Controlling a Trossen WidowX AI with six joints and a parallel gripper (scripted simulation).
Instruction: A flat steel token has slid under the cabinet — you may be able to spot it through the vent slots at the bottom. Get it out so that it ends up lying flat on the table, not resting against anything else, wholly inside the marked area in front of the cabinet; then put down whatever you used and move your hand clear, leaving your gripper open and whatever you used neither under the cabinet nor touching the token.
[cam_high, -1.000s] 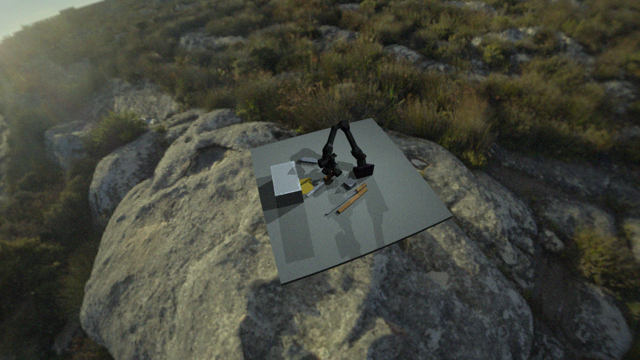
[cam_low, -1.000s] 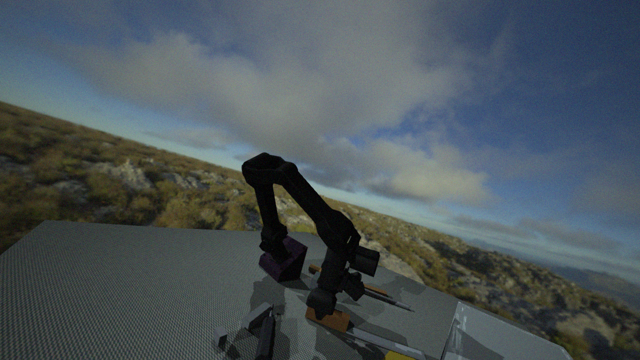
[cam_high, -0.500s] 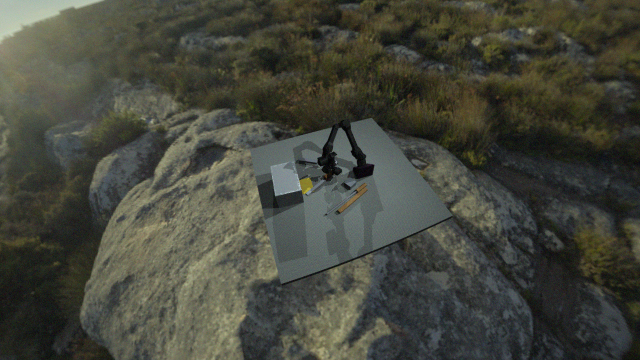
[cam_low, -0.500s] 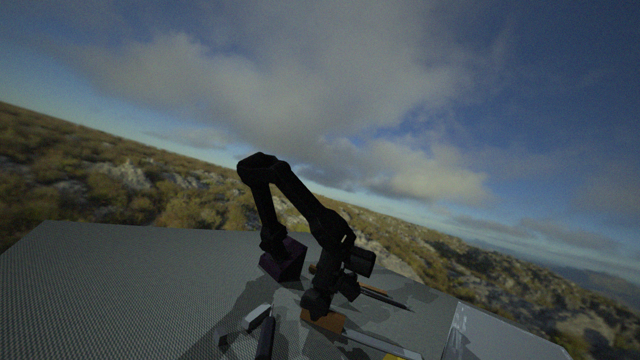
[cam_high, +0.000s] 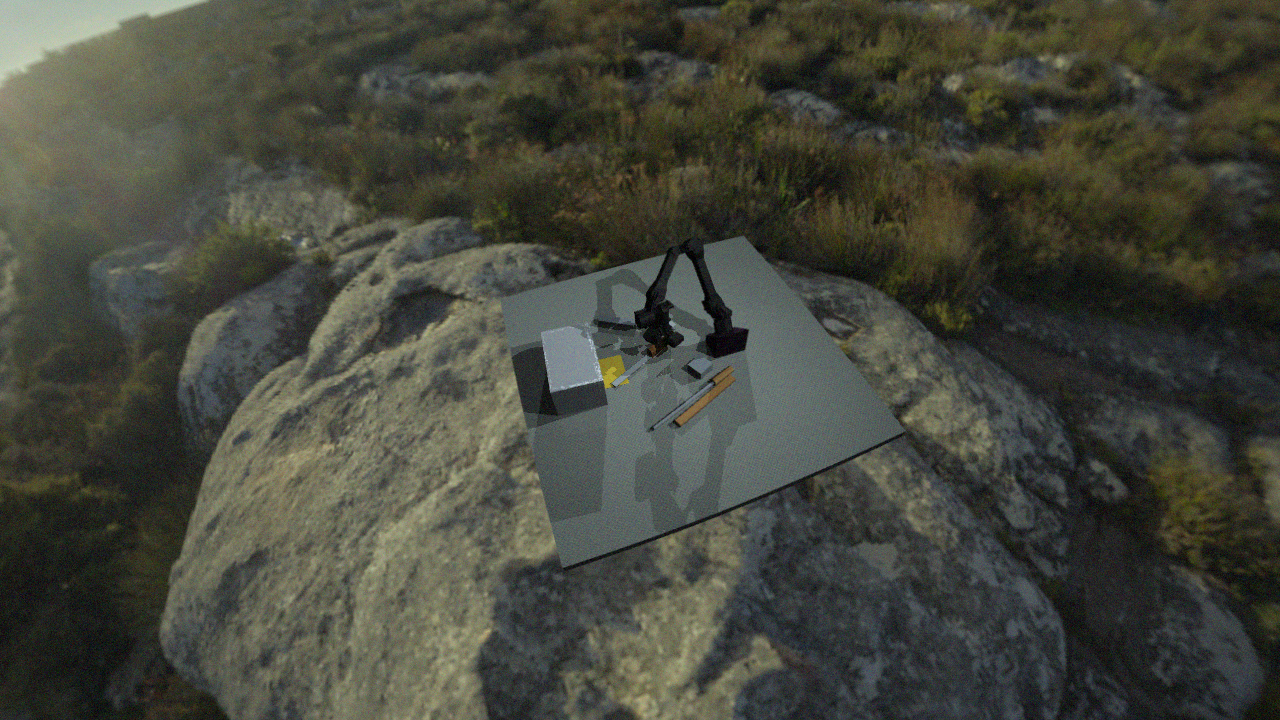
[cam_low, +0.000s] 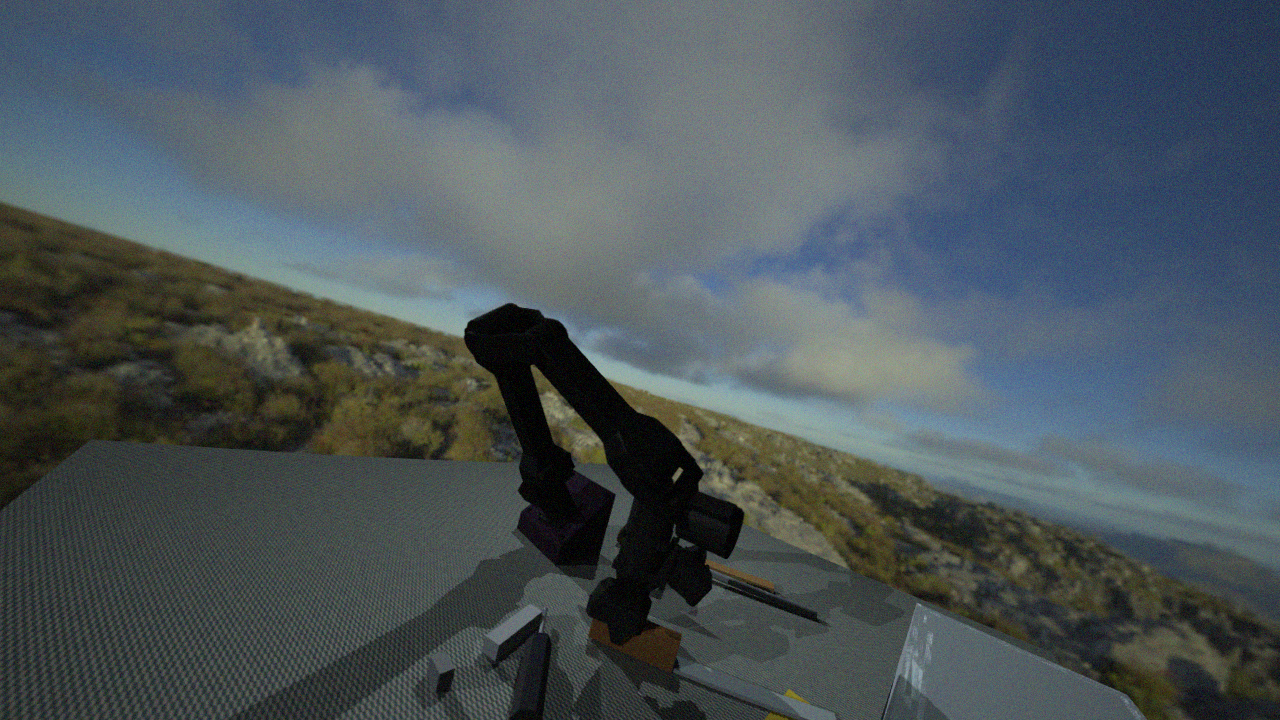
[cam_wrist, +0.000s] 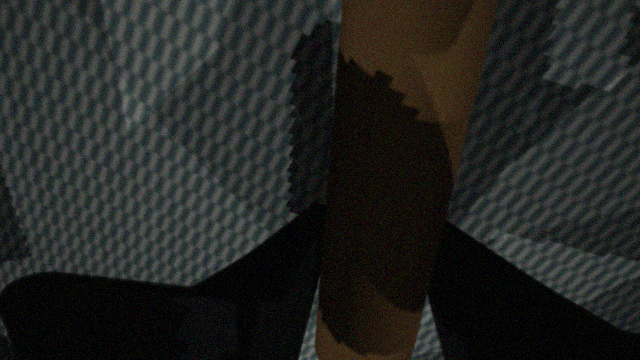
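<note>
My gripper (cam_high: 655, 347) (cam_low: 631, 630) (cam_wrist: 373, 222) is shut on the orange handle (cam_low: 660, 646) (cam_wrist: 400, 95) of a tool with a long flat grey blade (cam_high: 630, 370) (cam_low: 738, 687). The tool is low over the table; whether it touches the table I cannot tell. The blade points toward the cabinet (cam_high: 573, 356) (cam_low: 1002, 673), its end by the yellow marked area (cam_high: 614, 365) (cam_low: 794, 694) in front of it. The steel token cannot be made out in any view; the space under the cabinet is hidden.
An orange bar (cam_high: 702, 400) and a thin grey rod (cam_high: 673, 414) with an orange grip lie side by side. A grey block (cam_low: 512, 634), a smaller block (cam_low: 440, 671) and a dark bar (cam_low: 532, 673) lie on the other side of my gripper. Arm shadows cross the table (cam_high: 787, 402).
</note>
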